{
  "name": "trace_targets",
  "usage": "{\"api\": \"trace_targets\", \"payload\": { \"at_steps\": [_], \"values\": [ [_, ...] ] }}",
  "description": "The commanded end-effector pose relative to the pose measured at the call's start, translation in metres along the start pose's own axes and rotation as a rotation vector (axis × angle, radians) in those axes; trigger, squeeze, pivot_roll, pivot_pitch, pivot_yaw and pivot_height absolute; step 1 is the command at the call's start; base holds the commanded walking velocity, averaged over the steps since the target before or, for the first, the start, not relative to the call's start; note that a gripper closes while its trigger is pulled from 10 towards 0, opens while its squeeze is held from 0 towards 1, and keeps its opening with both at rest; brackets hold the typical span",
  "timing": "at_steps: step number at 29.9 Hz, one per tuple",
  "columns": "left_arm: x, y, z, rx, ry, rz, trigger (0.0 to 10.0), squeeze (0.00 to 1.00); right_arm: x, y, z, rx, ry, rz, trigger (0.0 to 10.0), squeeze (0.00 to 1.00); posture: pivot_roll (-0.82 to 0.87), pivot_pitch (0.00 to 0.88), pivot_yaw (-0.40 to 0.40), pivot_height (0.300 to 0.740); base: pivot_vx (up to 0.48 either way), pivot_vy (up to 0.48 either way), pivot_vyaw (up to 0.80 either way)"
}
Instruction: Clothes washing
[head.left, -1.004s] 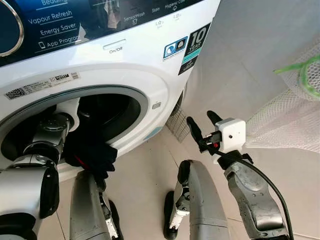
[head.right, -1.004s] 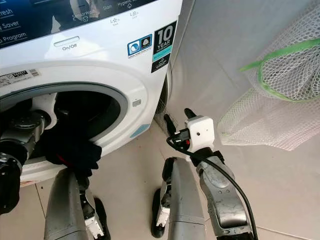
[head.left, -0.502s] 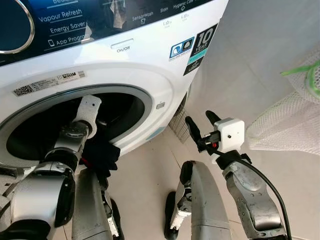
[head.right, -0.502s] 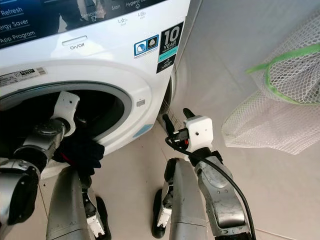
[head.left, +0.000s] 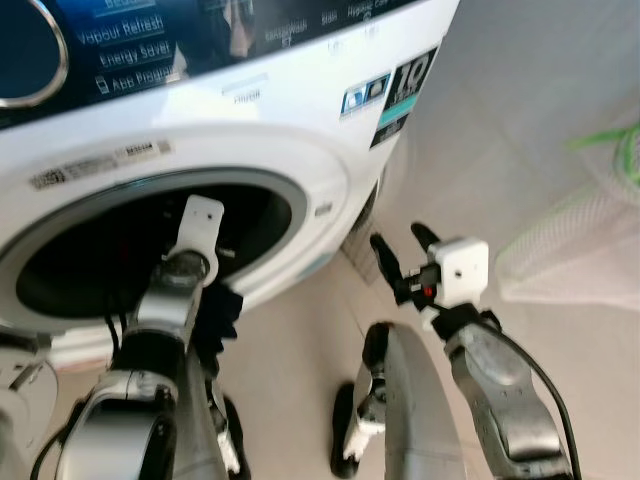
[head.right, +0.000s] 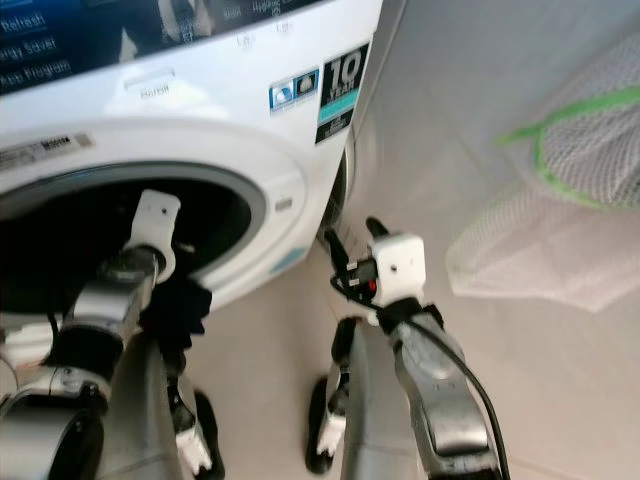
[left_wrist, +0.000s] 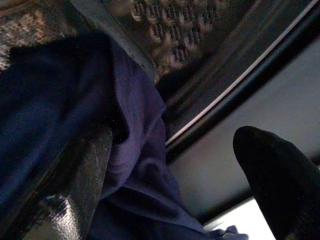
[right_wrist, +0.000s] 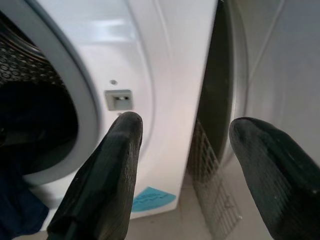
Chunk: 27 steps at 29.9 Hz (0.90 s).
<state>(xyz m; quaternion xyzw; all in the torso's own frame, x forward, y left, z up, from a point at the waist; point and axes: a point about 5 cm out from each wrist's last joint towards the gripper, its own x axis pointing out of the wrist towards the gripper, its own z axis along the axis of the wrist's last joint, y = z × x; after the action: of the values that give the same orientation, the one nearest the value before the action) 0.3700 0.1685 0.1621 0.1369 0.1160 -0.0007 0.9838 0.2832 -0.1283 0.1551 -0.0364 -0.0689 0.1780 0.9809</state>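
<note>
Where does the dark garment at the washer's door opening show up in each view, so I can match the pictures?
Left eye view: dark garment hangs at the drum opening's lower rim, under the left arm.
Right eye view: same spot, lower left.
Left wrist view: bluish folds beside the perforated drum.
Right wrist view: dark blue patch at the opening's bottom.
Shared landmark: the washer's door latch slot.

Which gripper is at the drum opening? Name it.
The left gripper: it reaches into the washing machine drum opening, beside the dark clothes. The right gripper hangs outside, jaws open, off the machine's front corner.
</note>
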Motion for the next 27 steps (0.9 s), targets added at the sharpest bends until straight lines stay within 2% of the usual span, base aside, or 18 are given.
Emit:
{"api": "trace_targets", "payload": {
  "at_steps": [1,5,7,11,13,15,20,22,23,27],
  "values": [
    [-0.008,-0.008,0.000,0.020,0.025,0.005,10.0,0.00,-0.005,-0.001,-0.007,0.005,0.025,-0.011,10.0,0.00,0.04,0.400,-0.114,0.511,0.000,0.000,0.00],
    [-0.019,-0.010,0.006,0.043,0.023,0.062,10.0,0.00,-0.005,-0.001,-0.007,0.005,0.025,-0.012,10.0,0.00,0.04,0.398,-0.113,0.511,0.000,0.000,0.00],
    [-0.028,-0.012,0.005,-0.003,0.049,0.091,10.0,0.00,-0.005,-0.001,-0.008,0.005,0.025,-0.012,10.0,0.00,0.05,0.398,-0.107,0.511,0.000,0.000,0.00],
    [-0.035,-0.019,-0.018,-0.101,0.136,0.126,10.0,0.00,-0.004,0.000,-0.008,0.006,0.023,-0.011,10.0,0.00,0.05,0.388,-0.103,0.511,0.000,0.000,0.00],
    [-0.036,-0.019,-0.026,-0.093,0.158,0.152,10.0,0.00,-0.003,0.001,-0.008,0.008,0.021,-0.010,10.0,0.00,0.05,0.384,-0.102,0.511,0.000,0.000,0.00],
    [-0.037,-0.014,-0.037,-0.077,0.188,0.192,10.0,0.00,-0.003,0.000,-0.007,0.008,0.018,-0.010,10.0,0.00,0.05,0.381,-0.102,0.511,0.000,0.000,0.00],
    [-0.037,-0.013,-0.039,-0.076,0.200,0.205,10.0,0.00,-0.003,0.000,-0.007,0.008,0.017,-0.011,10.0,0.00,0.05,0.376,-0.101,0.511,0.000,0.000,0.00],
    [-0.036,-0.002,-0.054,-0.064,0.239,0.250,10.0,0.00,-0.003,-0.002,-0.007,0.004,0.014,-0.014,10.0,0.00,0.05,0.376,-0.101,0.511,0.000,0.000,0.00],
    [-0.035,0.005,-0.066,-0.071,0.274,0.278,10.0,0.00,-0.003,-0.002,-0.007,0.003,0.013,-0.017,10.0,0.00,0.04,0.367,-0.100,0.511,0.000,0.000,0.00],
    [-0.036,0.007,-0.076,-0.137,0.320,0.281,10.0,0.00,-0.003,-0.003,-0.007,0.002,0.012,-0.016,10.0,0.00,0.04,0.370,-0.103,0.511,0.000,0.000,0.00]
  ]
}}
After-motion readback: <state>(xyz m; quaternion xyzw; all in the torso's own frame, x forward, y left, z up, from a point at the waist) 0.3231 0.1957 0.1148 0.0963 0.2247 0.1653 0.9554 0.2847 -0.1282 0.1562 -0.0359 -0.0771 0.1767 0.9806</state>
